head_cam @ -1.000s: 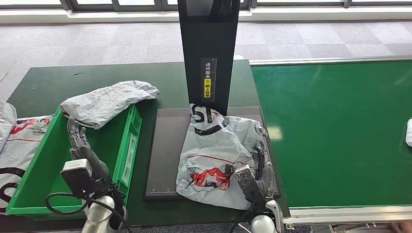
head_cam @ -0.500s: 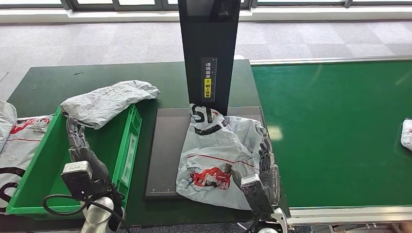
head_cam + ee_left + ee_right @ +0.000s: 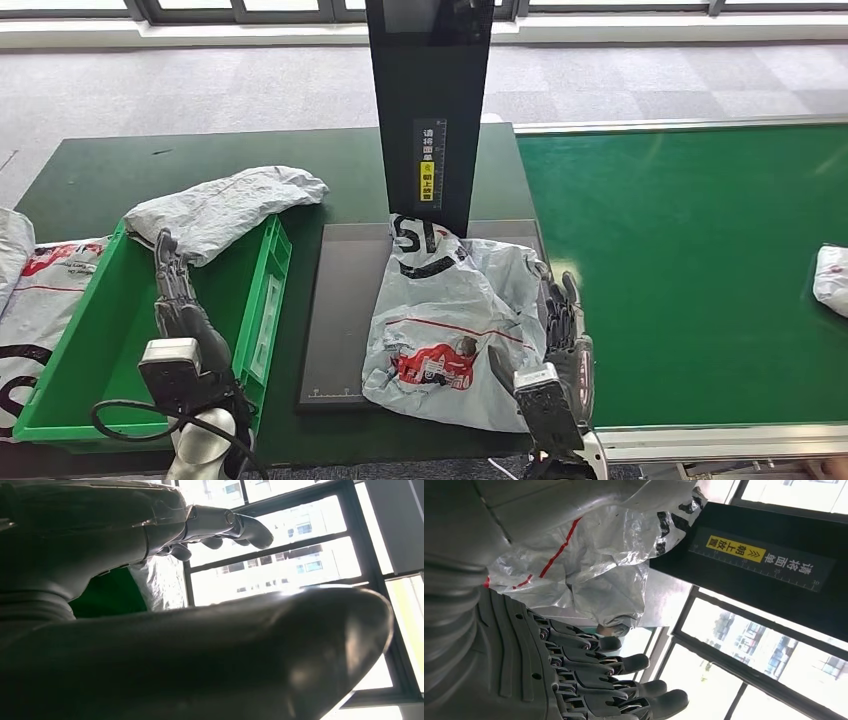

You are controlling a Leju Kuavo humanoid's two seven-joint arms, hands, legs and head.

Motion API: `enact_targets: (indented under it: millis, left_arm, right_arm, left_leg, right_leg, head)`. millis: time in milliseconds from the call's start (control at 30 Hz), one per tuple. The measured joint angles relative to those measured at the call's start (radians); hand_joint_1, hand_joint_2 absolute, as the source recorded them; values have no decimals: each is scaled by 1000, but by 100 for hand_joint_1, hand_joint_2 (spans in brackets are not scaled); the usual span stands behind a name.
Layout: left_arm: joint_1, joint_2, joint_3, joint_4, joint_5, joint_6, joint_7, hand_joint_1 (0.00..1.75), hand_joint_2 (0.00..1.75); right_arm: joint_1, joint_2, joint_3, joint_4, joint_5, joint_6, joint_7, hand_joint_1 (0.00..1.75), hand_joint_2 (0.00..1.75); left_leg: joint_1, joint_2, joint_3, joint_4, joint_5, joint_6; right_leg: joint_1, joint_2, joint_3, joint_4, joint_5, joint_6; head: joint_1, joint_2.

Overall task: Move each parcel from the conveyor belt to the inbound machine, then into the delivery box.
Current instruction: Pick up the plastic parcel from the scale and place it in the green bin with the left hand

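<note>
**Five parcels in view, one on the scanner plate, both hands empty**

Nearest the robot, the right hand [image 3: 562, 335] stands just beside the right edge of a crumpled grey plastic parcel with red and black print [image 3: 450, 330], fingers spread and extended, holding nothing; whether it touches the bag cannot be told. In the right wrist view the same fingers [image 3: 624, 665] fan apart next to the bag. The left hand [image 3: 178, 300] hangs over the green plastic delivery crate [image 3: 262, 310], fingers straight and apart, also holding nothing.

The printed parcel lies on the flat dark grey plate of the inbound machine [image 3: 340, 310], its upper end against the foot of the machine's tall black upright column [image 3: 430, 110], which carries one yellow-and-white label.

A second parcel, a plain grey crumpled bag [image 3: 225, 210], is draped over the far rim of the crate, part of it on the dark green table [image 3: 90, 170]. A third, a flat white bag with red and black print [image 3: 35, 290], lies on the table left of the crate.

To the right, the bright green conveyor belt [image 3: 690, 270] carries one small white parcel [image 3: 832, 280] at the picture's right edge, well apart from the machine.
</note>
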Motion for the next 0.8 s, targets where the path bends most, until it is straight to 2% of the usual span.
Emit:
enact_targets:
  millis: [333,433,567,667,800]
  left_arm:
    - [0,10,-57,-32,-44,-35,2,0,0]
    - [-1,20,-83,-32,-185,-71,44,0,0]
    - [-25,36,-160,-2,-477,-162,154,0,175]
    - [-95,41,-245,105,-626,-241,189,0,175]
    - [-212,24,-351,301,-771,-318,210,0,175]
  right_arm:
    - [27,0,0,-64,-7,-2,-38,0,175]
    - [37,0,0,-88,-14,-4,-69,0,175]
    - [48,0,0,-149,-26,-14,-140,0,175]
    - [51,2,1,-206,-14,-65,-187,0,175]
    - [49,8,7,-260,11,-86,-182,0,175]
  left_leg:
    - [0,0,-1,0,0,0]
    - [0,0,0,0,0,1]
    - [-1,-1,0,0,0,1]
    - [-1,-2,-1,0,1,1]
    - [-2,-1,0,0,1,2]
  right_leg:
    - [0,0,0,0,0,0]
    - [0,0,0,0,0,0]
    - [-1,0,0,0,0,0]
    - [-1,-2,0,0,0,1]
    - [-2,-1,0,0,1,1]
  head:
    - [0,0]
    - [0,0]
    - [0,0]
    - [0,0]
    - [0,0]
